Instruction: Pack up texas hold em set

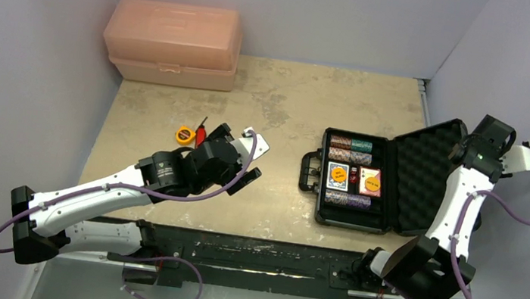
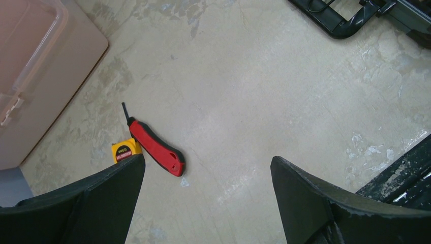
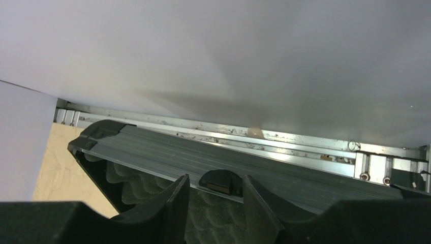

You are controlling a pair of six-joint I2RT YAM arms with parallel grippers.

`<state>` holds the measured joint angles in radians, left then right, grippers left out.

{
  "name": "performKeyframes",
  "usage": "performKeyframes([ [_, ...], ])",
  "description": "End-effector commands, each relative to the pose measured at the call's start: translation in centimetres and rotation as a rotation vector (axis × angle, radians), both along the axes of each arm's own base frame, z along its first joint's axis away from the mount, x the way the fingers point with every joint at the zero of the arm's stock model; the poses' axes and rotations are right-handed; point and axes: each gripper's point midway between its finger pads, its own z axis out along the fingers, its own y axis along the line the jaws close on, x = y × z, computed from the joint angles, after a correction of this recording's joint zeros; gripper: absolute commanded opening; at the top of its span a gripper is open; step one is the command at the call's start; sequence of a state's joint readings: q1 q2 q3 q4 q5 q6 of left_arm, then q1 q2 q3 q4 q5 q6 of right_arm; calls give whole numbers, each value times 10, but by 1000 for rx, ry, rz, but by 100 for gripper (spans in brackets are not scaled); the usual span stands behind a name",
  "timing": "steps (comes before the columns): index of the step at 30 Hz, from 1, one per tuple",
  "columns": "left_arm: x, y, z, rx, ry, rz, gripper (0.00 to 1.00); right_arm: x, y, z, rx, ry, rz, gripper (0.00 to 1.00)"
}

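Left wrist | left gripper (image 2: 208, 160) spread wide | right gripper (image 3: 216, 179) at case lid (image 3: 152, 148) (grip: cannot tell)

Matt egg-crate foam (image 1: 419, 176) lines the black case (image 1: 352, 223); the tabletop (image 1: 290, 107) is scuffed, the toolbox (image 1: 173, 35) translucent plastic.

free: table (image 1: 281, 113) centre | blocked: raised lid (image 1: 426, 177) right, toolbox (image 1: 172, 43) back-left

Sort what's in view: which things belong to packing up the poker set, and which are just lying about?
Belongs to the job: black case, poker chips, card decks, orange discs.
Just lying about: peach toolbox, red utility knife, yellow tape measure.
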<state>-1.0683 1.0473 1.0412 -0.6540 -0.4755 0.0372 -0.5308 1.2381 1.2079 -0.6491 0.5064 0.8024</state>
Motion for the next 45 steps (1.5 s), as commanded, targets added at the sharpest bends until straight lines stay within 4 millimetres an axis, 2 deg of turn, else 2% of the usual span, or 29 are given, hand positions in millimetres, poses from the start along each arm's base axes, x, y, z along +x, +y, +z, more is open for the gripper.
performKeyframes([
  [1, 2, -5, 18, -47, -28, 7, 94, -4, 11, -11, 39, 39, 42, 45],
  [10, 2, -3, 17, -33, -41, 14, 94, 1, 0, -8, 22, 61, 8, 42],
  [15, 2, -5, 15, -20, -40, 9, 94, 10, -1, -11, 30, 52, 31, 28],
  [17, 3, -5, 14, -17, -41, 11, 94, 10, 1, -14, 37, 54, 45, 18],
  [19, 3, -4, 14, -16, -43, 14, 94, 10, 4, -14, 35, 49, 62, 4],
  [20, 3, -4, 14, -15, -43, 12, 94, 8, 4, -13, 27, 51, 69, 0],
  [33, 5, -4, 13, -2, -45, 14, 94, 24, 42, -3, 49, -34, 284, 0],
  [40, 4, -5, 13, -1, -44, 9, 94, 21, 60, -1, 39, -37, 361, 0],
  [45, 4, -5, 13, 1, -43, 7, 94, 21, 77, -7, 51, -29, 421, 0],
])
